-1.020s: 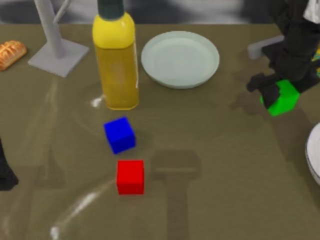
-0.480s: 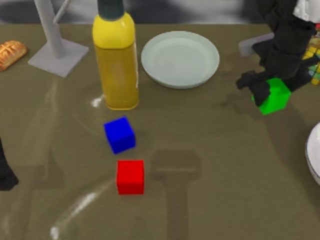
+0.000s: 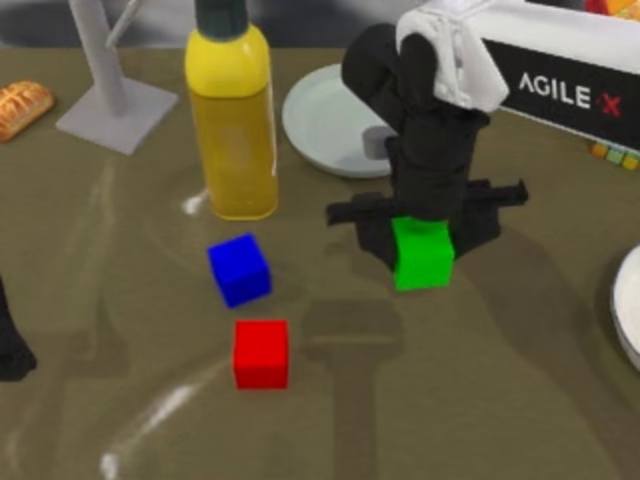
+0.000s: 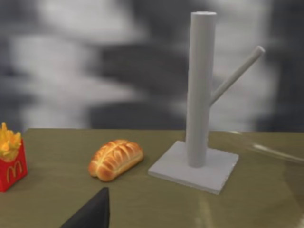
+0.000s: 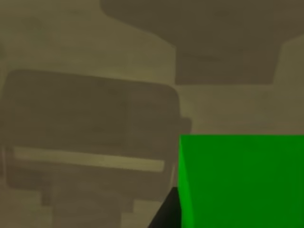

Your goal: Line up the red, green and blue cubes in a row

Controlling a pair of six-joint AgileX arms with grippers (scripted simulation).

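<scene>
Right gripper [image 3: 423, 243] is closed on the green cube [image 3: 422, 254], its fingers pinching the cube from either side, over the middle of the table [image 3: 520, 400] in the top view. Whether the cube rests on the surface or hangs clear of it cannot be told. In the right wrist view the green cube [image 5: 242, 180] fills the near corner, with the tabletop and the arm's shadow beyond it. The right arm reaches in from the top view's upper right and crosses in front of the pale plate [image 3: 330, 115], hiding part of it.

Blue cube [image 3: 239, 269] sits on the table left of the green cube, well apart from it, and is turned slightly askew. Red cube [image 3: 261, 353] lies just beside the blue cube, nearer the camera-side edge, with a small gap between them. Neither is touched by a gripper.

Yellow bottle [image 3: 231, 110] stands upright behind the blue cube. Grey stand [image 3: 110, 95] is at the far left, with a bread roll [image 3: 20, 106] beside it at the table's left edge. The left wrist view adds a fries carton [image 4: 10, 161] near the bread roll.

Left gripper [image 3: 12, 350] is parked at the table's left edge; its finger state cannot be told.
</scene>
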